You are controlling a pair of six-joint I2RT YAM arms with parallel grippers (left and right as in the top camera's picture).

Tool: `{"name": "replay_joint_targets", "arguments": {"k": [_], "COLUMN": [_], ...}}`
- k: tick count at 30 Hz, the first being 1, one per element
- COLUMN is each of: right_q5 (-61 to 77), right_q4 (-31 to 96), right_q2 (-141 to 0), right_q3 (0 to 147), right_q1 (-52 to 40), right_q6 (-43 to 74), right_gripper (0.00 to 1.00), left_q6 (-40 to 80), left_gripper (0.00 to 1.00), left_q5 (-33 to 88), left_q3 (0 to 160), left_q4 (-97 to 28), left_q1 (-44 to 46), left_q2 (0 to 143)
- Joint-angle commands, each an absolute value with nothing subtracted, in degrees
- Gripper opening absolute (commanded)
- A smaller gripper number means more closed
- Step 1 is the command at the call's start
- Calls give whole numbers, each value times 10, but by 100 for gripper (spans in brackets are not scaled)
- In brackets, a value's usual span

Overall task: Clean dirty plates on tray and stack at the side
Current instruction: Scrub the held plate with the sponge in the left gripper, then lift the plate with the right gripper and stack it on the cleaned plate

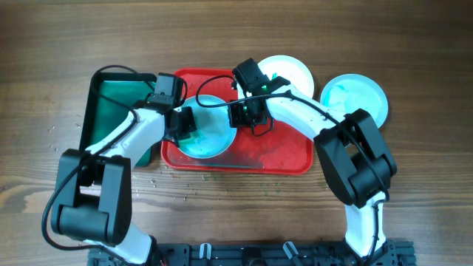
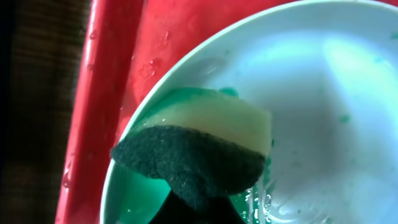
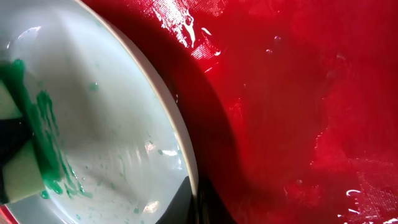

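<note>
A white plate with teal-green smears lies on the left half of the red tray. My left gripper is shut on a sponge, yellow with a dark scouring face, pressed on the plate's left inner side. My right gripper is shut on the plate's right rim; one finger is inside, one outside. Two more plates lie at the back right: one resting over the tray's corner, one on the table, tinted teal.
A dark green tray lies left of the red tray, under my left arm. The red tray's floor is wet. Water drops speckle the wooden table in front of the trays.
</note>
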State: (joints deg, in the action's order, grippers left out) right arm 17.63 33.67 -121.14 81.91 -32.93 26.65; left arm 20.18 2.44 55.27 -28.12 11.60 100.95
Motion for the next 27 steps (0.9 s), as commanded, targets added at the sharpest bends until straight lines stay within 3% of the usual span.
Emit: {"name": "replay_joint_targets", "arguments": {"k": [1, 4, 11, 17, 21, 24, 27], "right_q5": [193, 193, 192, 191, 189, 189, 189], "right_q4": [336, 335, 332, 332, 330, 326, 325], "right_q2": [-1228, -1228, -1228, -1228, -1228, -1228, -1228], "right_q3": [818, 818, 818, 818, 818, 818, 818], "right_q1": [-329, -329, -329, -329, -329, -329, -329], "right_q6": [252, 252, 253, 253, 253, 253, 251], "right_gripper": [4, 4, 4, 4, 4, 4, 4], "left_q6": [179, 102, 102, 343, 394, 390, 262], "left_gripper": [4, 4, 4, 4, 4, 4, 4], "left_q5": [123, 277, 248, -124, -142, -79, 132], "left_q3": [542, 542, 542, 542, 542, 542, 542], "left_q4": [-256, -225, -231, -234, -292, -359, -360], "left_q1": [124, 145, 160, 152, 156, 170, 176], "left_q2": [1054, 1054, 1055, 1055, 1055, 1055, 1055]}}
